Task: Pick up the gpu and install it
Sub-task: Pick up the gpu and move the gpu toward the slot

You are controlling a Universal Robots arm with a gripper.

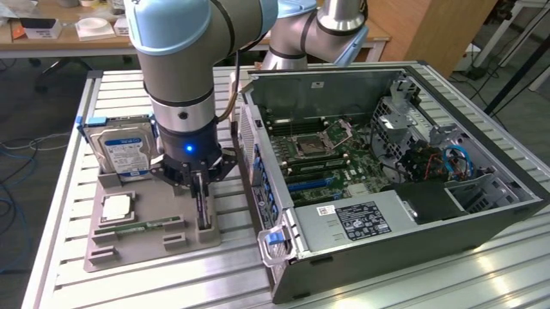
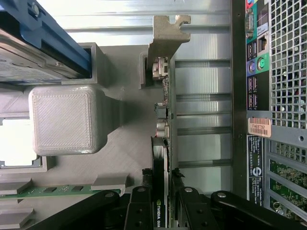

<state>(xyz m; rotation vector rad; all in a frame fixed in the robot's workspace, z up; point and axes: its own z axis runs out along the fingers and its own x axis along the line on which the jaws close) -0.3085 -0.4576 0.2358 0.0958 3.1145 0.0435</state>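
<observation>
The gpu (image 1: 205, 211) stands on edge in a slot of the grey holder tray (image 1: 129, 251), at the tray's side nearest the computer. In the wrist view the gpu (image 2: 166, 120) is seen edge-on, its silver bracket (image 2: 167, 33) at the far end. My gripper (image 1: 199, 185) reaches straight down over it. The black fingers (image 2: 139, 203) press against both faces of the card, and my gripper (image 2: 162, 187) is shut on it. The card's lower edge still sits in the holder.
The open computer case (image 1: 413, 219) lies at the exterior view's right, motherboard (image 1: 322, 161) exposed, its rear panel (image 2: 283, 72) close beside the gpu. On the tray stand a hard drive (image 1: 125, 149), a processor chip (image 1: 116, 206) and a green memory stick (image 1: 142, 227).
</observation>
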